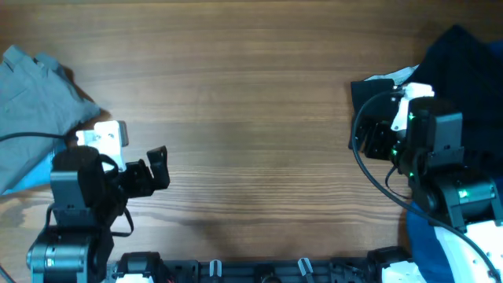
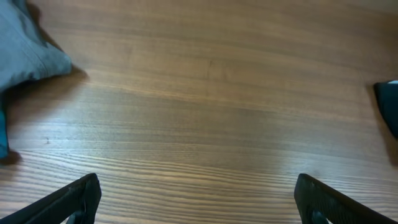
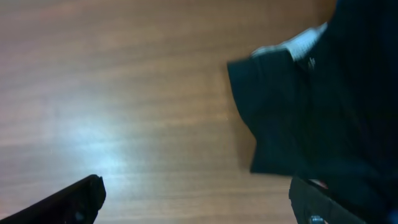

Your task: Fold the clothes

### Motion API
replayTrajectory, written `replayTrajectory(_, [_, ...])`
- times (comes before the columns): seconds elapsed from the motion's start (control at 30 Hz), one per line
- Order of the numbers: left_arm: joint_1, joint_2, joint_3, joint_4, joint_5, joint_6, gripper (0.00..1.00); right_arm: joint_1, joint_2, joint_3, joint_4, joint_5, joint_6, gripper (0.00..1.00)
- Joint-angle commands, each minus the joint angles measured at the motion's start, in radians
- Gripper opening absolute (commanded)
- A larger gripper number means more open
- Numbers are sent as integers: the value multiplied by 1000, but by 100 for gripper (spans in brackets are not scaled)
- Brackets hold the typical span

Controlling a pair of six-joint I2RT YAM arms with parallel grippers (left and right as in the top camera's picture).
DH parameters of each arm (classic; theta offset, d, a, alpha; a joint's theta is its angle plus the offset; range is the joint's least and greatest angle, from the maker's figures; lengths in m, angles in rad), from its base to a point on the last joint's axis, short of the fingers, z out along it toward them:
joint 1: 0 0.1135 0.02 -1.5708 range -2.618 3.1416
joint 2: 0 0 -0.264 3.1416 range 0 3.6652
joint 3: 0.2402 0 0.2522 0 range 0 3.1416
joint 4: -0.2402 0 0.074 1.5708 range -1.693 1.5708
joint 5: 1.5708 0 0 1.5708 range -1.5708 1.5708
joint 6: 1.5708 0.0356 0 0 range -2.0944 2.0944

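The clothes lie in two heaps. A grey garment (image 1: 35, 86) is crumpled at the far left, and its corner (image 2: 28, 53) shows in the left wrist view. A black garment (image 1: 464, 55) is piled at the far right, one flap (image 3: 298, 112) spreading onto the wood. My left gripper (image 1: 157, 171) hovers right of the grey heap, open over bare wood (image 2: 198, 205) with nothing between its fingers. My right gripper (image 1: 368, 130) is open at the black flap's left edge (image 3: 196, 202); its right finger (image 3: 323, 202) sits by the cloth and nothing is between the fingers.
A light-blue piece (image 1: 31, 177) peeks from under the grey heap. Royal-blue fabric (image 1: 424, 236) lies at the near right under the right arm. The wooden table (image 1: 251, 102) stretches between the heaps. The arm bases stand along the front edge.
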Motion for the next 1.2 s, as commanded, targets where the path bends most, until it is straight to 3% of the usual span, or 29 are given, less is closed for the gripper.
replayTrajectory(0.0, [2, -16, -11, 0, -10, -10, 100, -3, 41, 12, -42, 28, 5, 100])
replayTrajectory(0.2, [2, -15, -11, 0, -10, -10, 100, -3, 115, 12, -64, 8, 5, 100])
replayTrajectory(0.37, [2, -16, -11, 0, -10, -10, 100, -3, 182, 12, -116, -151, 3, 99])
replayTrajectory(1.17, [2, -15, -11, 0, -10, -10, 100, -1, 212, 12, -13, -43, -48, 100])
